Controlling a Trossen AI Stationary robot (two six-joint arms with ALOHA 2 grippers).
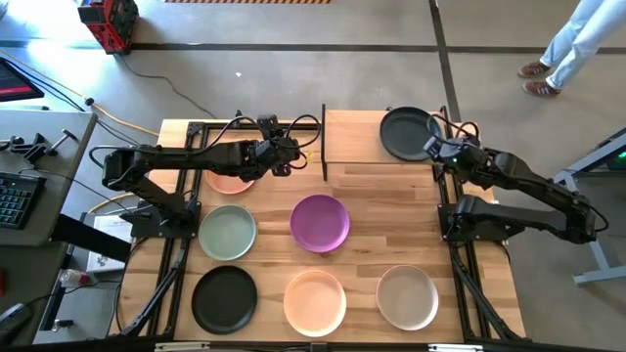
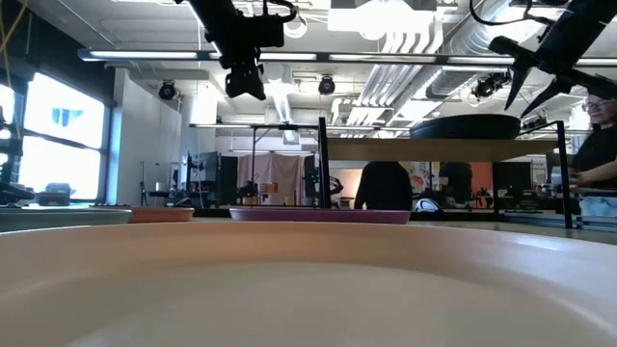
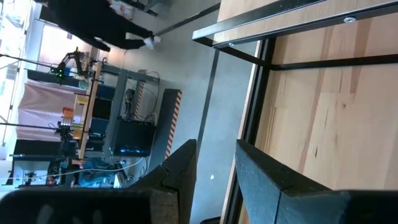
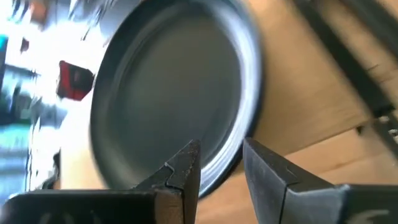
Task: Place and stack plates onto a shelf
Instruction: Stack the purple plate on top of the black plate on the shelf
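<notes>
Shelf (image 1: 362,137): a small light-wood board raised on thin black posts, set at the far middle of the wooden table (image 1: 469,249).
Dark plate on shelf (image 1: 409,133): round, shallow, rimmed, dark grey; it is seen lying flat on the right end of the shelf, its edge reaching the board's right side.
Right gripper (image 1: 437,147): held just beside the near-right rim of that dark plate; its fingers (image 4: 186,163) are parted and nothing is held between them.
Left gripper (image 1: 296,149): held above the table just left of the shelf's left posts; its fingers (image 3: 183,163) are slightly apart and empty.
Peach plate under left arm (image 1: 231,179): left of the shelf, partly covered by the arm.
Purple plate (image 1: 320,222): on the table in front of the shelf.
Sage green plate (image 1: 227,233): left of the purple plate.
Front row: black plate (image 1: 224,298), peach-pink plate (image 1: 314,301), beige plate (image 1: 407,296), well in front of the shelf.
Beyond the shelf: a person's legs (image 1: 567,49) are seen on the floor.
</notes>
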